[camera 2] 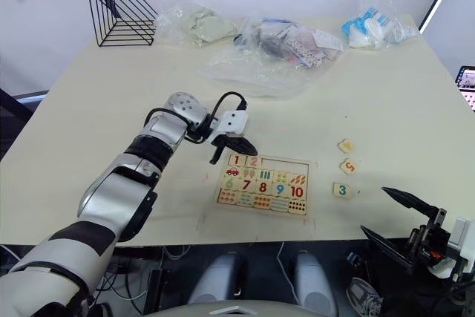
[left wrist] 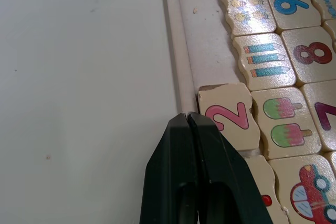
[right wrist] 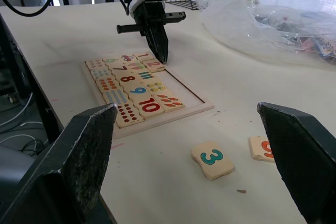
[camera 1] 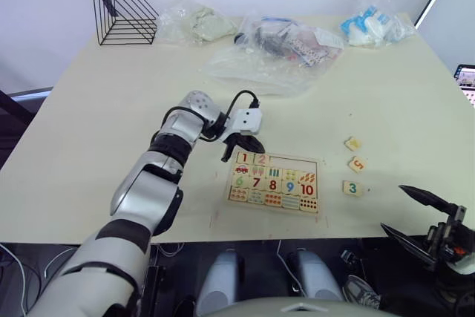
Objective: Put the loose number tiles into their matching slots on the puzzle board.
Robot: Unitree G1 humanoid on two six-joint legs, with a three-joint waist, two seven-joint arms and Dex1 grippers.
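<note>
The puzzle board (camera 1: 273, 182), a flat tray of pale wood with a thin raised rim, lies on a smooth cream table (camera 1: 111, 102) near its front edge. Its small wavy-edged squares carry printed numbers, pictures and coloured dots. In the top row the 1 tile (camera 1: 243, 158) and the 2 tile (left wrist: 229, 114) are seated at the robot's left end, and the slots (camera 1: 293, 164) to their right are bare, pale recesses. The left gripper (camera 1: 234, 149), with glossy black tapered fingers pressed together, points down at the board's far rim just beside the 2 tile; from the left wrist its tips sit on the rim strip at the tile's edge. Three loose tiles lie on the table well to the right of the board: the 3 tile (right wrist: 212, 159) with a green digit nearest the front, the 5 tile (camera 1: 357, 163) with an orange digit just beyond it, and a third tile (camera 1: 353, 143) further back whose digit is too small to read. The right gripper (camera 1: 419, 220) hangs off the table's front right corner, its matte black fingers spread wide apart and holding nothing. At the table's far side are a black wire rack (camera 1: 125, 11) and several crinkled clear plastic bags (camera 1: 274, 46).
</note>
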